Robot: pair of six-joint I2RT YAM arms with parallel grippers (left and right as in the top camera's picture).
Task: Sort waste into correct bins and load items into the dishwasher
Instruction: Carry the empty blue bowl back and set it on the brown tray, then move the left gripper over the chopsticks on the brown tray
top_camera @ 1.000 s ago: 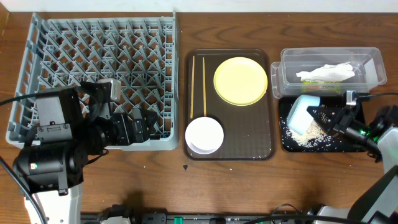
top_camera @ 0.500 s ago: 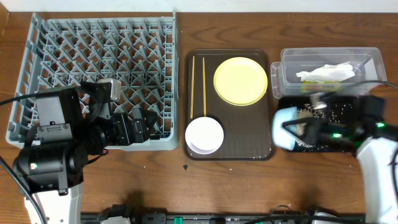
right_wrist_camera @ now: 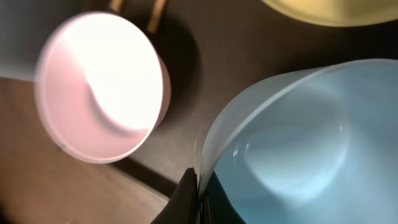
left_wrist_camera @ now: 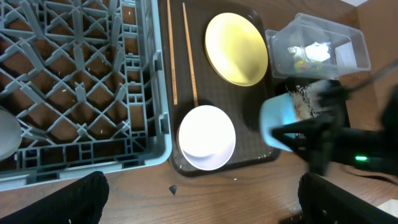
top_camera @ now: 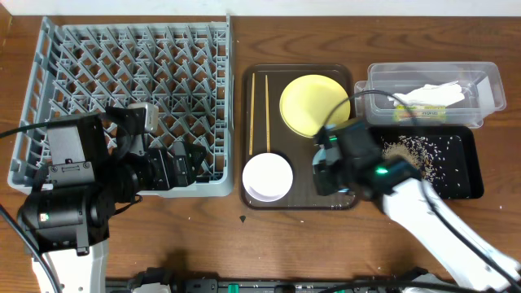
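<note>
- Wooden table [top_camera: 203, 236]: rack [top_camera: 130, 65] at left, brown tray [top_camera: 297, 175] in centre.
- Right gripper [right_wrist_camera: 198, 194] clamped on blue bowl [right_wrist_camera: 298, 143] rim, over tray, beside white bowl [top_camera: 267, 177].
- Left gripper [top_camera: 186, 163] fingers apart, empty, at rack's near edge.

1. Dish rack [top_camera: 122, 49]: on the left of the bench [top_camera: 244, 244].
2. Serving tray [top_camera: 301, 163]: just right of the rack. It carries the chopsticks [top_camera: 259, 114] (along its left side), the plate [top_camera: 313, 106] at rear right and a bowl [top_camera: 267, 177] at front left.
3. Second bowl [left_wrist_camera: 280, 121]: raised over the serving tray's front right.
4. Tub [top_camera: 488, 85]: at rear right, with paper [top_camera: 431, 95] inside.
5. Shallow tray [top_camera: 464, 175]: just before the tub, with rice scraps [top_camera: 423, 148] in it.
</note>
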